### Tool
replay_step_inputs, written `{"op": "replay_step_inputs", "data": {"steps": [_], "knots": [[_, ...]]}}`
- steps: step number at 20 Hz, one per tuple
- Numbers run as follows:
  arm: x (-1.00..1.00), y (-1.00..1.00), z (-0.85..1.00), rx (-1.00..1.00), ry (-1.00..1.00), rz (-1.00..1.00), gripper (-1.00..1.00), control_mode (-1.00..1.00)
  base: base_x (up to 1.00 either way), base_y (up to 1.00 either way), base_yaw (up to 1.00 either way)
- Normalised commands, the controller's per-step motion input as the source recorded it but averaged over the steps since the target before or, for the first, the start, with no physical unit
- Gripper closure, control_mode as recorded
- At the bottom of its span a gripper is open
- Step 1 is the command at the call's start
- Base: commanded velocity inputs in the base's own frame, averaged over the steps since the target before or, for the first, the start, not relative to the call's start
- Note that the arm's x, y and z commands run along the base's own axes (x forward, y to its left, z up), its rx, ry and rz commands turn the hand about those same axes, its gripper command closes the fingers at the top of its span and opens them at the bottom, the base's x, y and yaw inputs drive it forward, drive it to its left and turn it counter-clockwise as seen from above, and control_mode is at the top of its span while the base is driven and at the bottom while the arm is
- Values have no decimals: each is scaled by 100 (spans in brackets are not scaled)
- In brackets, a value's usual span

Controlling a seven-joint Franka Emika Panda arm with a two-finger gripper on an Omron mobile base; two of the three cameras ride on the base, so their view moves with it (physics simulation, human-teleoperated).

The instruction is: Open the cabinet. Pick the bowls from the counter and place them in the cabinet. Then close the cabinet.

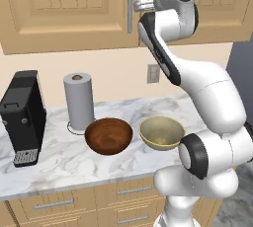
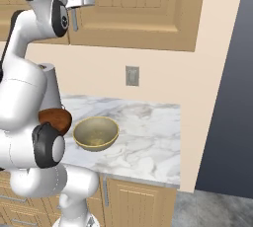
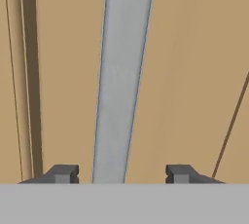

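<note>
The cabinet (image 1: 64, 9) hangs above the counter (image 1: 64, 157) with both doors shut. My gripper (image 3: 119, 174) is up at the door's long grey handle (image 3: 124, 72). The bar runs between my two fingertips, with a gap on each side, so the gripper is open around it. From the left base view the gripper (image 1: 137, 6) sits right against the handle (image 1: 130, 18). On the counter, side by side, rest the dark reddish-brown wooden bowl (image 1: 108, 135) and the pale beige bowl (image 1: 161, 132). The beige bowl (image 2: 96, 133) also shows beside my arm, which half hides the brown bowl (image 2: 55, 119).
A black coffee machine (image 1: 22, 117) and a paper towel roll (image 1: 79, 101) stand at the counter's left. A wall outlet (image 2: 131, 76) sits above the marble. Drawers (image 1: 118, 191) run below. A dark panel (image 2: 232, 97) bounds the right end.
</note>
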Motion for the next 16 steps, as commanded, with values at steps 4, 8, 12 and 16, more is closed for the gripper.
{"op": "replay_step_inputs", "data": {"steps": [4,8,12,16], "knots": [[49,2,-69,21,0,8,100,-100,0,0,0],[58,12,-60,14,0,1,100,-100,0,0,0],[68,14,-62,7,-1,4,100,-100,0,0,0],[53,39,-64,3,-3,3,100,-100,0,0,0]]}}
